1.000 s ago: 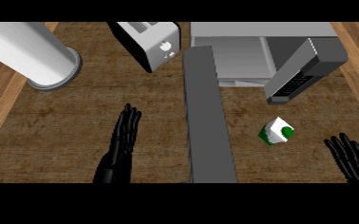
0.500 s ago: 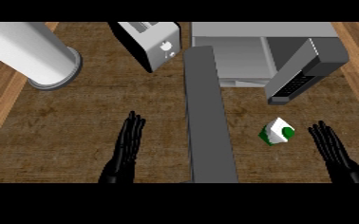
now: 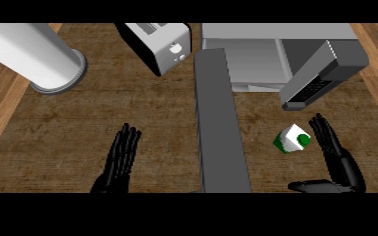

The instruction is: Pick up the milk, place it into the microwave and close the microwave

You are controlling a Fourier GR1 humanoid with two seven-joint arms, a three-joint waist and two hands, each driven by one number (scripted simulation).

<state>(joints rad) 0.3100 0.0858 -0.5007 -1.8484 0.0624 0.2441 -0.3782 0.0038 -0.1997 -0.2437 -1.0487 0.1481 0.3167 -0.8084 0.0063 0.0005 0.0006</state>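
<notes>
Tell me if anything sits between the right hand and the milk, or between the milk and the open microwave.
Nothing visible separates the right hand from the milk; only counter shows between them. Toward the microwave only counter shows too, with the open door off to the milk's left.

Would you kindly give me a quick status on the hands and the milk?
Left hand open, idle. Right hand open, just right of milk, not holding. Milk on counter, outside microwave. Door open, left of milk.
</notes>
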